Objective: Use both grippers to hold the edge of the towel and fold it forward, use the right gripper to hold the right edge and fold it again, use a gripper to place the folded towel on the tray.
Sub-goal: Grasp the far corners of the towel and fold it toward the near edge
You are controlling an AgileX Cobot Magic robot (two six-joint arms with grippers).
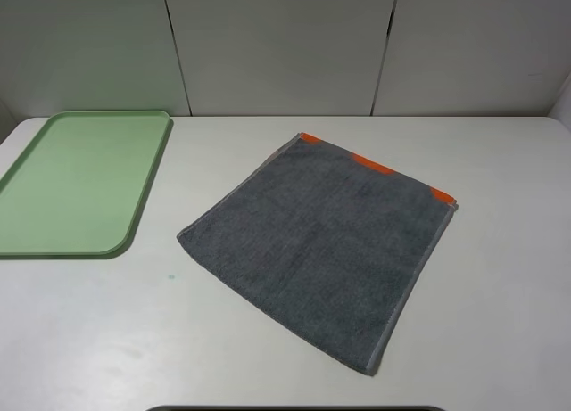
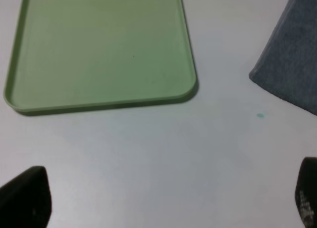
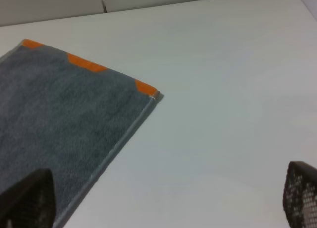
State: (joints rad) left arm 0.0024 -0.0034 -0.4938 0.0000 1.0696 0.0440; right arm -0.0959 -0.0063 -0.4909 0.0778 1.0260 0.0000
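The dark grey towel (image 1: 326, 242) lay flat and unfolded on the white desk (image 1: 500, 286), to the right of the pale green tray (image 1: 80, 184) and apart from it, with one corner pointing toward the tray. Orange patches (image 1: 372, 166) showed along one hem, and the plain grey hem (image 1: 415, 282) ran on the side away from the tray. A small teal spot (image 1: 169, 275) sat on the desk between the tray and the towel. The left pincer (image 2: 166, 201) was released, with its black fingers (image 2: 25, 196) wide apart and grasping nothing, above the bare desk near the tray's rounded corner. The right pincer (image 3: 163, 201) was also released and empty, at the towel side far from the tray.
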